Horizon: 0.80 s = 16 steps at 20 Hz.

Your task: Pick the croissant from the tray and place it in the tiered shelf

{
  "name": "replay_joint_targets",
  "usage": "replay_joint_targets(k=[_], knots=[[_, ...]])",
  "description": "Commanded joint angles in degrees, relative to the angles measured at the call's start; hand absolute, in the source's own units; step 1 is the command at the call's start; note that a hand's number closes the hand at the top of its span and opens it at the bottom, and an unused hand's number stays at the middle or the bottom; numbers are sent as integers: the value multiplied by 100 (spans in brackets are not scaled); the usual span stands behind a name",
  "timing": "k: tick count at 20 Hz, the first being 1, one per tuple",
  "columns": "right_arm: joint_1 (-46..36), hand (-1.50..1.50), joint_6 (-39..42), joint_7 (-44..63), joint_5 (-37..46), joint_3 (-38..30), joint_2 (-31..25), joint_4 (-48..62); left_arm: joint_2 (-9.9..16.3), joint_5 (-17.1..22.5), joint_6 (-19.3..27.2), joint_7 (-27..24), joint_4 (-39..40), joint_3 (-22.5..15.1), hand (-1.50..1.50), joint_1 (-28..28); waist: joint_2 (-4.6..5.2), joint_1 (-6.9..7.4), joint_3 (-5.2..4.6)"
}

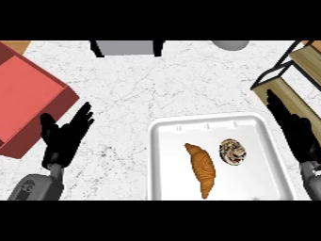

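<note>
Fingers (79, 120) of the left hand (64, 136) straight and spread, resting over bare tabletop (135, 89) beside a red box (20, 89), holding nothing. Croissant (202, 168) untouched, lying in the white tray (164, 160) just beside a speckled pastry (233, 152). Right hand (298, 134) stretched out straight at the tray's right edge, empty, near the tiered shelf (308, 70). Nothing done yet: grasp, lift and placing all remained.

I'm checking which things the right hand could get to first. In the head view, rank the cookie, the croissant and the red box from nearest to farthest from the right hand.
From the right hand:
1. Cookie, on the tray's right half, just left of the hand.
2. Croissant, mid-tray, left of the cookie.
3. Red box, far across the counter at the left.
</note>
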Motion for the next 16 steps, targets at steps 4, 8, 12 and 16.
replay_joint_targets(k=[4, 8, 12, 16], knots=[[-521, 150, -1302, -332, 1458, 1034, 1120, -832, 652, -401, 198, -334, -218, 423, 0, 8, 69, 208, -59], [-197, 150, -2909, 80, 2924, 422, 467, -55, 825, -363, 276, -386, -158, 635, 0, 336, -54, -57, -115], [121, -150, -4369, 134, 4378, 1535, 1883, -6, 975, -293, 21, -623, -299, 696, 0, 607, 55, 193, -71], [563, -150, -4789, 1015, 5940, 2421, 2897, 357, 1134, -142, -133, -639, -454, 894, 0, 772, 55, 89, -75]])
